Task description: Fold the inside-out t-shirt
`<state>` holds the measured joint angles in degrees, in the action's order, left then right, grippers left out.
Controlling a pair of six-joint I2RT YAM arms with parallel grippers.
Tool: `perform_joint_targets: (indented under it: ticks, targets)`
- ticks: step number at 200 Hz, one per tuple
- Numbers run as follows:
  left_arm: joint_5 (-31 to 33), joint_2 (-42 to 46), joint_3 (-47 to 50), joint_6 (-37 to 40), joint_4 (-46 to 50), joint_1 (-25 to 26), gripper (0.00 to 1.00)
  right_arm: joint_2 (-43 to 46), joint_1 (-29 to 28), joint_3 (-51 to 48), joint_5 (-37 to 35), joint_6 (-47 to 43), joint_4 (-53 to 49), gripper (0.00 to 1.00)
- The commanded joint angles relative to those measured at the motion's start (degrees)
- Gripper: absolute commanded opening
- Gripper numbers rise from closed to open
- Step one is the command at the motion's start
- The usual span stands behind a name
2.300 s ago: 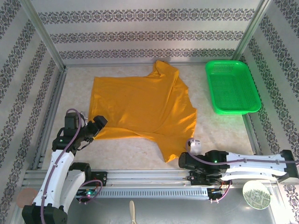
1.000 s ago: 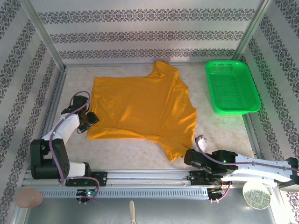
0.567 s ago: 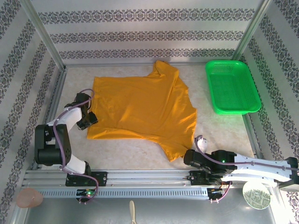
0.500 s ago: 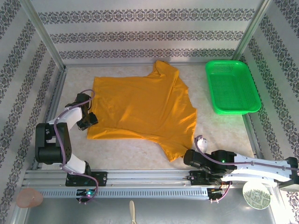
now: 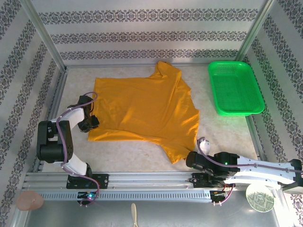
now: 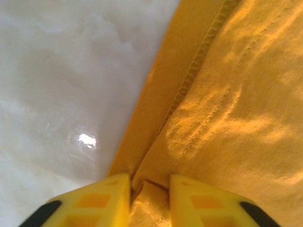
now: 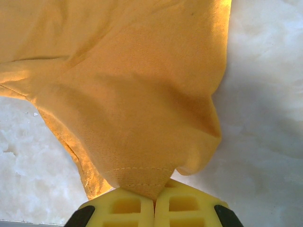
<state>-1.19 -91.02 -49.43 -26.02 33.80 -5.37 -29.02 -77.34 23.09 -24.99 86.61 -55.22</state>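
Across the middle of the pale marbled surface (image 5: 137,153) the inside-out t-shirt (image 5: 142,109) lies spread nearly flat. It looks light and limp, likely to drag and crease, so its stitched hems seem the surest holds. At its nine o'clock edge the left gripper (image 6: 149,182) is closing on a ridge of seamed cloth. At five o'clock the right gripper (image 7: 154,196) is pressed together on a hemmed corner. Patterned walls (image 5: 151,33) close three sides, and a green basket (image 5: 235,87) sits apart at two o'clock.
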Motion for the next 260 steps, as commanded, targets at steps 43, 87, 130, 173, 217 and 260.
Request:
perform_joint_targets:
  ticks: [43,87,130,173,217,260]
  targets:
    - [2.6,6.1,-0.9,-0.7,2.2,-0.5,0.00,0.7,0.7,0.2,-1.3,-1.8,-5.1,0.00]
    - [1.8,21.8,0.4,-2.9,5.8,-0.5,0.00,3.1,2.7,6.6,-3.6,-5.8,-7.3,0.00]
    - [1.2,33.2,3.4,-4.4,9.5,-0.6,0.00,3.7,7.8,11.8,-2.6,-11.9,-7.6,0.00]
    - [-1.9,38.5,9.9,-7.0,7.9,-0.5,0.29,2.4,10.0,14.3,-1.3,-15.3,-7.5,0.00]
    - [-4.9,37.9,14.0,-8.8,6.8,-0.5,0.42,2.2,10.1,12.9,-0.5,-15.1,-6.2,0.00]
    - [-5.4,41.9,20.2,-16.3,6.5,-0.4,0.42,3.7,10.1,12.1,-1.0,-14.1,-6.9,0.00]
